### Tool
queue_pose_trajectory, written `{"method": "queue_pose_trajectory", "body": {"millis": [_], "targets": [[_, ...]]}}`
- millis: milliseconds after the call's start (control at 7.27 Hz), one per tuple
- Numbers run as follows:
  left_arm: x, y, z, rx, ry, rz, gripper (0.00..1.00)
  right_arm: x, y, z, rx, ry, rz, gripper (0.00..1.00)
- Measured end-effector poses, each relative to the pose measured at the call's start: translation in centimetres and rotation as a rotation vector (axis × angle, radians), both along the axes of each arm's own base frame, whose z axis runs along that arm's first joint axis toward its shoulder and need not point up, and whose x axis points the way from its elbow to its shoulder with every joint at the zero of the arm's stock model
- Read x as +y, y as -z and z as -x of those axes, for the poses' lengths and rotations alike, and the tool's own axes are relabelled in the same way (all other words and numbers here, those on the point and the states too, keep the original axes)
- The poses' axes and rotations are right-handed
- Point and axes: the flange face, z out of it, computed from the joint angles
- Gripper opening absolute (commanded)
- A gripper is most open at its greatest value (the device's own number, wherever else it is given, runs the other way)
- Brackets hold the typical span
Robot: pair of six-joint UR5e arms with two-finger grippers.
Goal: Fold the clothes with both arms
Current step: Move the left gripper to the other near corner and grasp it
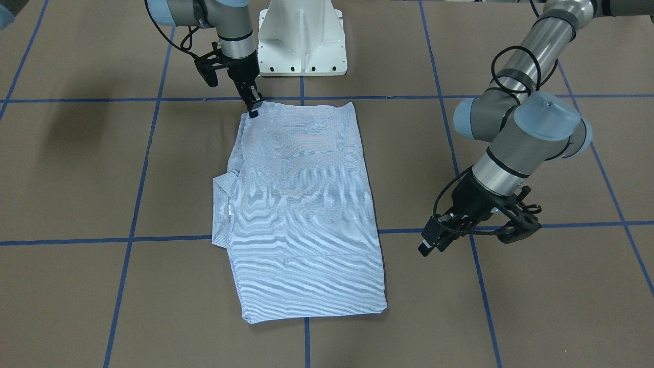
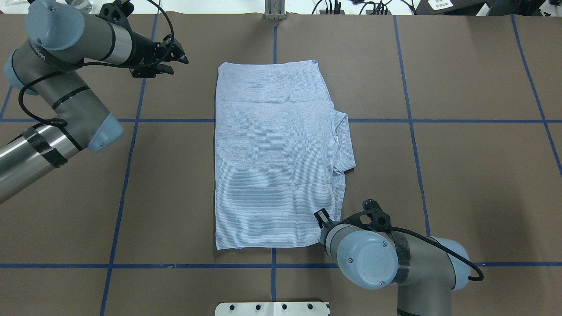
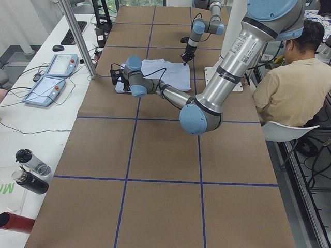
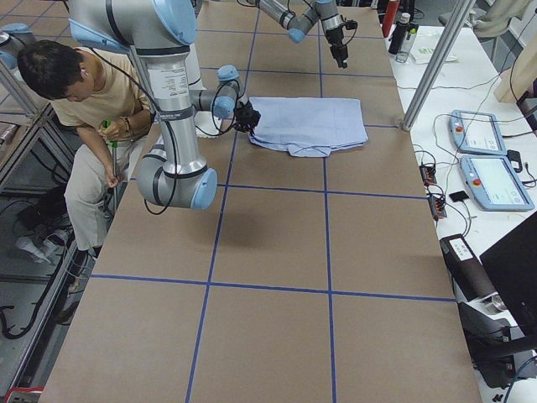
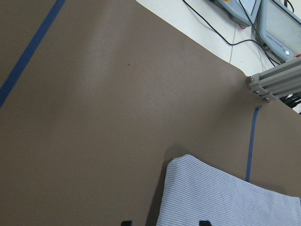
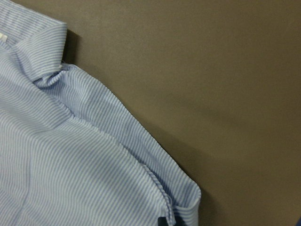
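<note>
The shirt (image 1: 306, 214) is lying folded in the middle of the desk (image 1: 536, 317). The right end effector (image 1: 253, 111) is pinching its robot-side corner, and the left end effector (image 1: 428, 244) is hovering nearby, fingers apart, empty.

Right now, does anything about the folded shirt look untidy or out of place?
Yes. The shirt lies as a neat rectangle, but its collar sticks out past the long edge on the robot's right side, and the cloth beside it is bunched. Nothing else stands out.
</note>
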Motion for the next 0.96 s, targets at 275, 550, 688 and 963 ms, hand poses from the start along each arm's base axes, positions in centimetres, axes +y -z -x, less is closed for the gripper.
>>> {"method": "queue_pose_trajectory", "body": {"millis": [275,550,688,963], "targets": [[6.5,0.6,-2.1,0.074,-0.011,0.066,0.58,0.1,0.6,-0.7,0.004,0.000,0.001,0.00],[17.1,0.6,-5.6,0.117,-0.046,0.144,0.57,0.8,0.7,-1.1,0.030,0.010,0.005,0.00],[22.5,0.1,-7.7,0.126,-0.065,0.187,0.57,1.0,0.7,-1.0,0.035,0.014,0.005,0.00],[29.6,-0.8,-11.5,0.123,-0.100,0.241,0.55,1.2,0.6,-1.0,0.038,0.017,0.006,0.00]]}}
